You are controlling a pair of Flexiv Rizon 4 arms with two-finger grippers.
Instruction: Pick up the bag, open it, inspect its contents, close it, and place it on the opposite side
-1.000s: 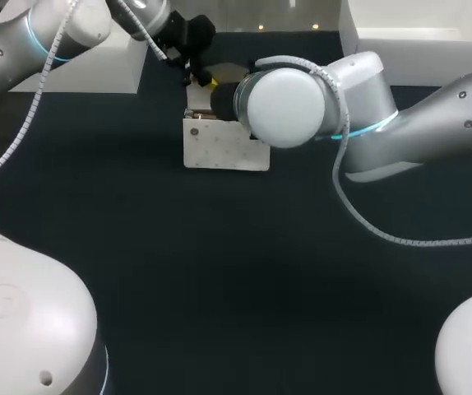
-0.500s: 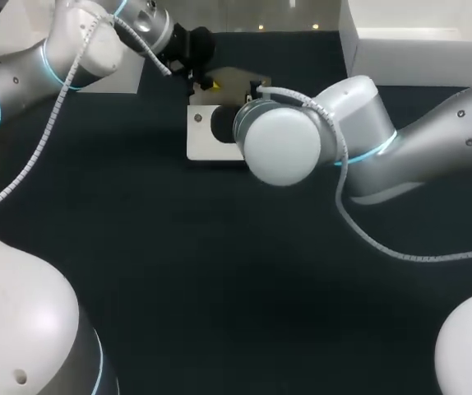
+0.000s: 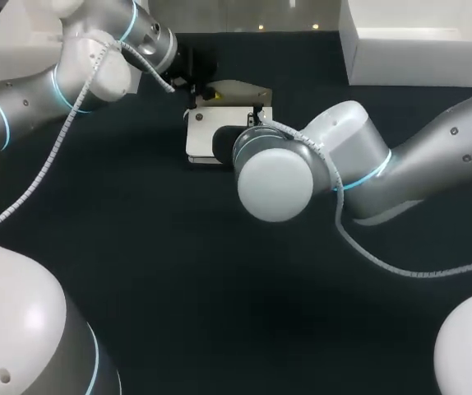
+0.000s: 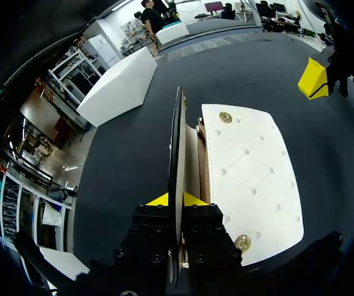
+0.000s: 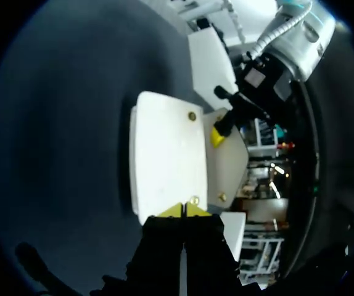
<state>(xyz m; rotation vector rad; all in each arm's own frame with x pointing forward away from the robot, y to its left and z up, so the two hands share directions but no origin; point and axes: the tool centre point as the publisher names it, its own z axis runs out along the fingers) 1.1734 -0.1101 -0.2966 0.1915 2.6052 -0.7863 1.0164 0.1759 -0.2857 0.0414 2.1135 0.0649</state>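
Left gripper (image 4: 176,200) clamps bag (image 4: 251,179) at flap edge; right gripper (image 5: 184,211), body edge.

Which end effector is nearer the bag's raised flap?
Left. The left end effector is shut on the flap, whose edge runs between its fingers. The right end effector is beside the body of the bag, clear of the flap.

Light comes from overhead, soft and even. The dark worktop (image 3: 178,271) soaks it up and stays dim, while the white bag (image 3: 205,136) and the rounded joint of the right arm (image 3: 273,181) shine bright; a faint shadow rims the bag
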